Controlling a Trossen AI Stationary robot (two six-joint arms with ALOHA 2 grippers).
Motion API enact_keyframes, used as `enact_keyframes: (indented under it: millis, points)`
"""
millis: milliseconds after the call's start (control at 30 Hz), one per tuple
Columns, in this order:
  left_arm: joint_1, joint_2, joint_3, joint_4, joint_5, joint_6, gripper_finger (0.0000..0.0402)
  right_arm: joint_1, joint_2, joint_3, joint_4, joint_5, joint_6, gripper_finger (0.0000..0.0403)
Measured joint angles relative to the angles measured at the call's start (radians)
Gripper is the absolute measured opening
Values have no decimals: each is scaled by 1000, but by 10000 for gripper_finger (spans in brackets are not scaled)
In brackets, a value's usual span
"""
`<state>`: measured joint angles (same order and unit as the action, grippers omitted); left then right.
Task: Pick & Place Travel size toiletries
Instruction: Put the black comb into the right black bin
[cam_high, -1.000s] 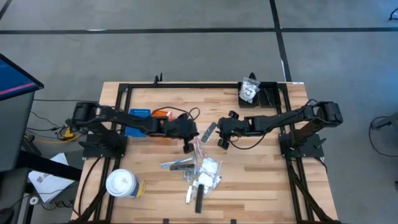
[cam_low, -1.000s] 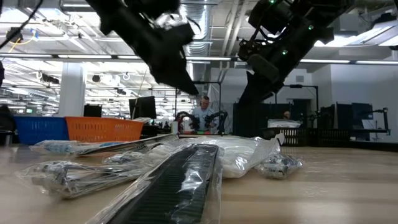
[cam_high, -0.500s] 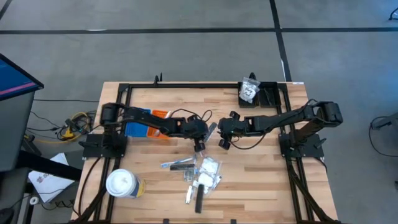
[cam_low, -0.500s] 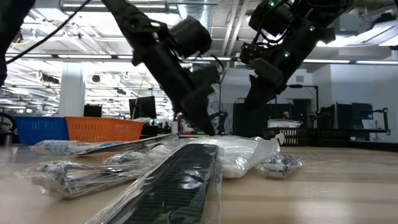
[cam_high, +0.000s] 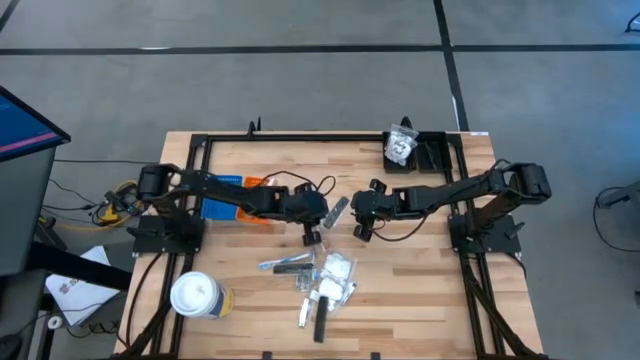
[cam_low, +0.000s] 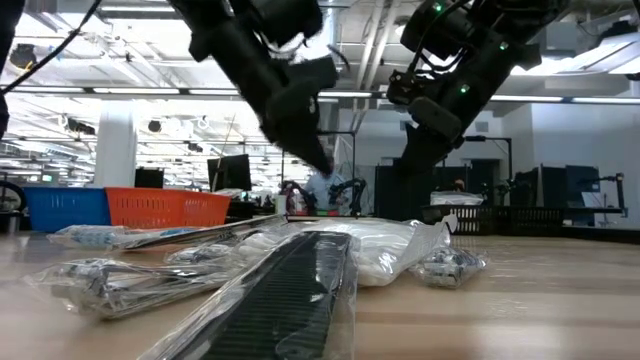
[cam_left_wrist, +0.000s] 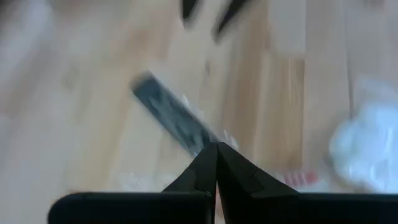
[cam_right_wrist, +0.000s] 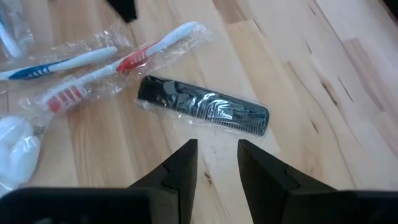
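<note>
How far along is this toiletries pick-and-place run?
Early. Done: one clear packet lies in the black tray. In hand: nothing; the left tool is shut and empty, the right tool is open above a wrapped comb. Left: the pile of packets.

Left gripper (cam_high: 309, 238) back, slightly withdrawn.

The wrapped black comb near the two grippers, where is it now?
In the high view the black comb lies mid-table, between the left gripper and the right gripper, just behind the pile of toiletries.
</note>
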<state>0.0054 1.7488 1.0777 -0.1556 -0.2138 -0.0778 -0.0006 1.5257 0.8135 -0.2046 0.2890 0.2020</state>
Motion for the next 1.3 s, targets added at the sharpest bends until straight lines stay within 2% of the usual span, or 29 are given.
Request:
enact_keyframes:
  millis: [167,267,500,800,933,1100,1300]
  points:
    - [-19,17,-63,184,-112,74,2,0,0,0,7,0,-2,108]
    - [-8,51,-89,207,-128,99,2,7,0,0,11,0,0,108]
    - [24,62,-99,204,-77,100,2,37,0,0,30,-3,-20,108]
    - [30,48,-98,262,-76,102,2,42,0,0,43,-3,-44,108]
    - [44,75,-97,328,-76,100,2,38,0,0,56,-3,-37,108]
    - [73,112,-98,332,-76,98,2,39,0,0,80,-3,-25,108]
    - [99,148,-98,335,-19,101,2,40,0,0,83,-3,-18,108]
